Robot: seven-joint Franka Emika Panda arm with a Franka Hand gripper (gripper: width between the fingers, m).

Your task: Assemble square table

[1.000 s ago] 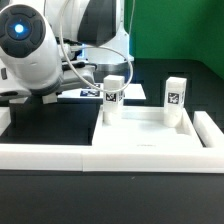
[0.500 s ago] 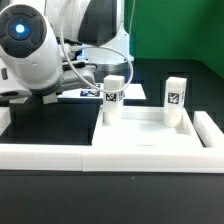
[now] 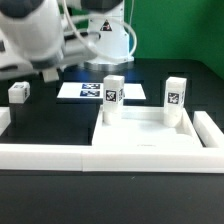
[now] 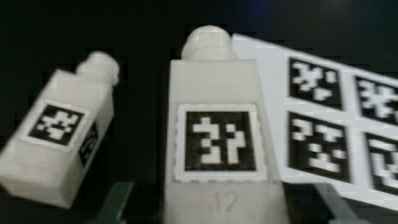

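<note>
Exterior view: arm (image 3: 35, 35) now lifted off worktop (image 3: 60, 205). Loose leg (image 3: 18, 92) by the edge on the exterior view's left now shows. Tabletop (image 3: 150, 140) near front edge, standing legs (image 3: 113, 95) on it. Wrist view: another leg (image 4: 217, 110) between end effector (image 4: 210, 205) fingers. Leg is held. Likely next leg to go on.

The exterior view sits well above the black surface (image 3: 50, 118). It looks down at a slant across the white border wall (image 3: 45, 156) and the tabletop (image 3: 140, 135) toward the arm (image 3: 35, 35) and the green backdrop (image 3: 180, 30). The wrist view looks from very close onto a tagged leg (image 4: 222, 130) and a second leg (image 4: 68, 125), which fill most of its picture. Both views share the marker board (image 3: 92, 91).
</note>
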